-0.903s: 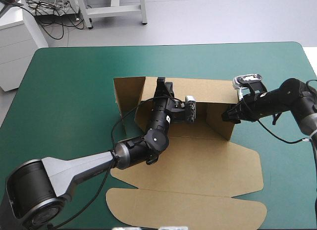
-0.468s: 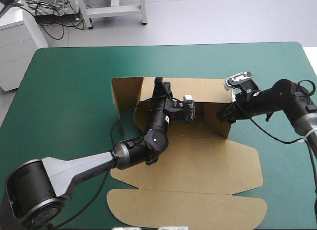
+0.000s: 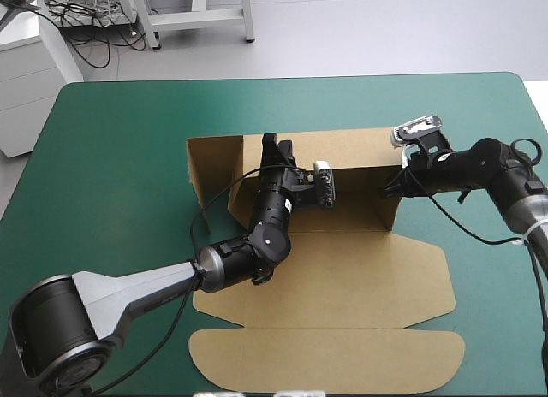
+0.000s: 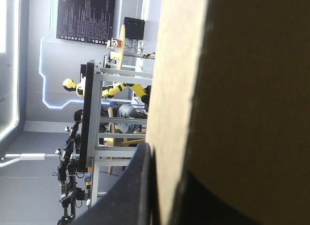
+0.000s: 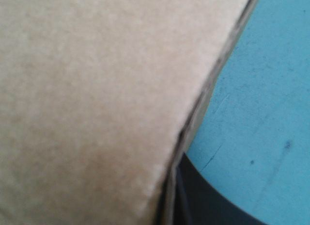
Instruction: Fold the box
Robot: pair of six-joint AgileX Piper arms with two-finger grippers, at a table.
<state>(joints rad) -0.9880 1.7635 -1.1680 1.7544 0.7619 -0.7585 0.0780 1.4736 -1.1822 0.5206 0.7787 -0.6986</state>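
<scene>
The left claw [image 3: 272, 147] was clenched on the box [image 3: 342, 273], the rear wall [image 3: 360, 149] in its grip, holding it upright. The right claw [image 3: 387, 186] pinched the side wall [image 3: 385, 214], apparently for tucking.

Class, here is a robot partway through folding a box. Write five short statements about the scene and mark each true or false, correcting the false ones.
1. The lid of the box lies flat on the teal-green cover, toward the table's near edge. True.
2. The back wall lies flat. False: it stands raised.
3. The left end effector is at the back wall's top edge, with the board between its fingers. True.
4. The right end effector hovers over the lid. False: it is at the raised right side wall.
5. A T-shirt lies in the box. False: none is in view.
</scene>
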